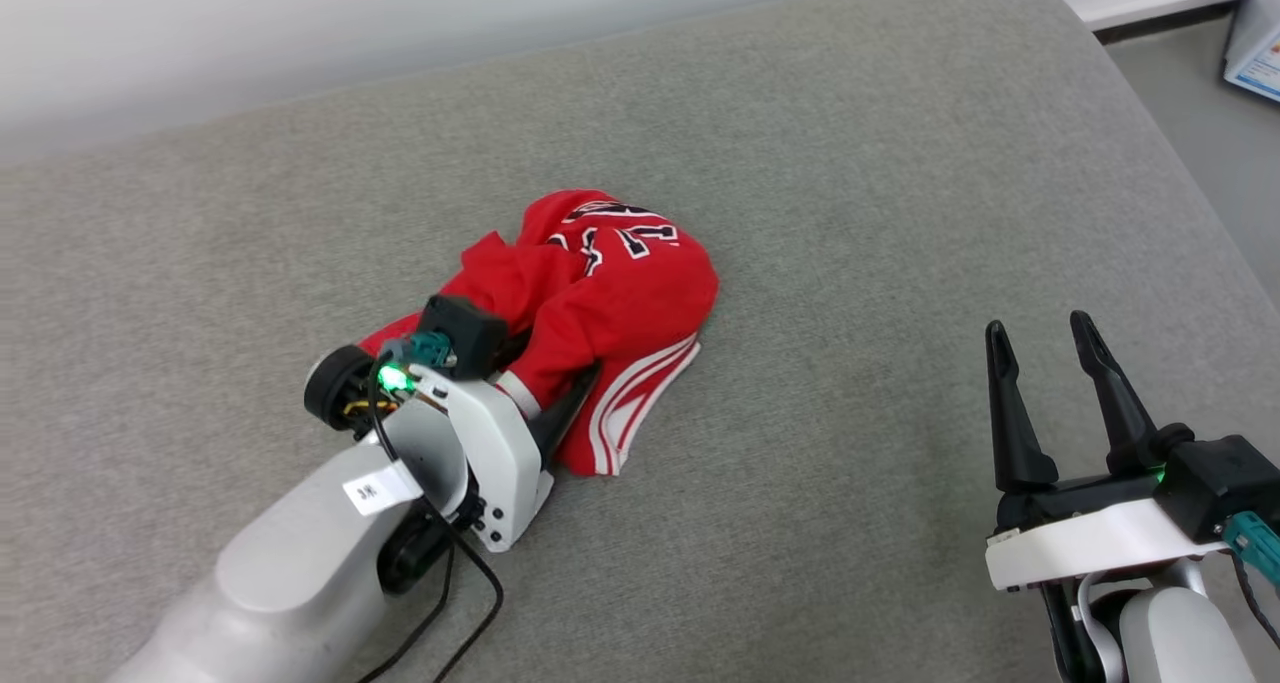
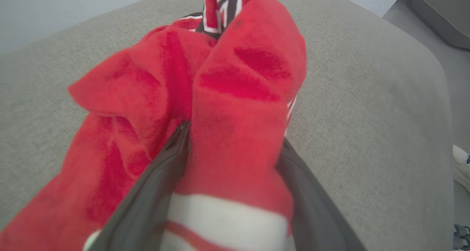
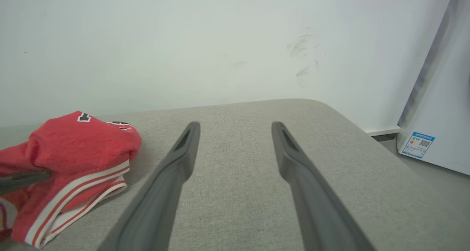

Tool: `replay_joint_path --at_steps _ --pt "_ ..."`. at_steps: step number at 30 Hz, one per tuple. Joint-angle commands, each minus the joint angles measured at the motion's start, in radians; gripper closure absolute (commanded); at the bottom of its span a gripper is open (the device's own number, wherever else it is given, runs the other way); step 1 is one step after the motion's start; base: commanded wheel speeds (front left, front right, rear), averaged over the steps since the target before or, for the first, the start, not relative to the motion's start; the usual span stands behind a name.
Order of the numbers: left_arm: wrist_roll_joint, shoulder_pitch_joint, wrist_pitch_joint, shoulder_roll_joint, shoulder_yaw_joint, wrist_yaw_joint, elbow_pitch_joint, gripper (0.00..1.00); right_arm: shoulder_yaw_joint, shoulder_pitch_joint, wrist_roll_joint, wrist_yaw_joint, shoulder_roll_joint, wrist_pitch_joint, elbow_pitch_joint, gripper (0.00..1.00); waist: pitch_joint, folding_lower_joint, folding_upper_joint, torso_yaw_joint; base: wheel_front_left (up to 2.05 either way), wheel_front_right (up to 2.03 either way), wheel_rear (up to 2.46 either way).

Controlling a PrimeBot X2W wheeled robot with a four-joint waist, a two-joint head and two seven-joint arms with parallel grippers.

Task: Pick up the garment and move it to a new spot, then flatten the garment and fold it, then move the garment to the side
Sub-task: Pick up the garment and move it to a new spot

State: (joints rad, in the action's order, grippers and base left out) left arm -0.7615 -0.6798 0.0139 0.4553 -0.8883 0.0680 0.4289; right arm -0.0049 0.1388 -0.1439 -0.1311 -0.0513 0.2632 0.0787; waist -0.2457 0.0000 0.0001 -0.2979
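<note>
- Straddling a bunched fold of the garment (image 2: 238, 96), the left gripper (image 2: 235, 133) stood with its two fingers spread wide, red cloth and a white band filling the gap between them.
- The left wrist view was blurred, so whether the fingers pressed the cloth or merely flanked it could not be told; it seemed more likely loose.
- The garment lay in a crumpled heap near the middle of the grey cushion (image 1: 850, 163), lettering uppermost on the far side and striped trim spilling out on the near right.
- The right gripper (image 1: 1040, 325) hovered well apart to the right, fingers fully spread and holding nothing.
- By my reading, the pick-and-move step was in hand, with flattening and folding not yet done.
- The next move called for both grippers to find separate edges, the striped trim being the easiest to reach, and draw the heap outward so the thin fabric lay flat.
- Counted: one garment, two grippers, one cushion, and one white box with a blue label (image 3: 418, 144) on the floor beyond its corner.
</note>
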Motion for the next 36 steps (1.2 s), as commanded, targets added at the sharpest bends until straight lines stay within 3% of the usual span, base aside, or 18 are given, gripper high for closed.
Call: replay_joint_path --at_steps 1,7,13,24,29,36 --pt "-0.003 0.018 -0.016 -0.007 0.003 0.001 0.011 0.0 -0.002 -0.006 0.003 0.001 0.002 0.002 0.002 0.0 0.012 0.0 -0.0001 0.017 0.0 0.0 0.0" --pt "-0.009 0.048 -0.122 -0.036 0.025 -0.009 0.042 0.0 -0.01 -0.021 0.029 0.001 0.002 0.002 0.01 0.0 0.07 0.0 -0.0001 0.099 0.0 0.0 0.0" --pt "-0.024 0.088 -0.217 -0.009 0.078 -0.047 0.005 0.0 -0.02 -0.044 0.057 0.001 0.002 0.002 0.021 0.0 0.139 0.0 -0.0001 0.188 0.0 0.0 0.0" --pt "-0.017 0.306 -0.28 0.042 0.267 -0.192 -0.221 0.0 -0.039 -0.093 0.098 0.001 0.002 0.002 -0.001 0.0 0.206 0.0 -0.0001 0.286 0.0 0.0 0.0" --pt "0.074 0.478 -0.279 -0.024 0.412 -0.221 -0.363 0.0 -0.039 -0.113 0.1 0.001 0.002 0.002 -0.012 0.0 0.209 0.0 -0.0001 0.3 0.0 0.0 0.0" --pt "0.213 0.635 -0.279 -0.155 0.545 -0.152 -0.429 0.0 -0.034 -0.121 0.092 0.001 0.002 0.002 -0.019 0.0 0.202 0.0 -0.0001 0.302 0.0 0.0 0.0"
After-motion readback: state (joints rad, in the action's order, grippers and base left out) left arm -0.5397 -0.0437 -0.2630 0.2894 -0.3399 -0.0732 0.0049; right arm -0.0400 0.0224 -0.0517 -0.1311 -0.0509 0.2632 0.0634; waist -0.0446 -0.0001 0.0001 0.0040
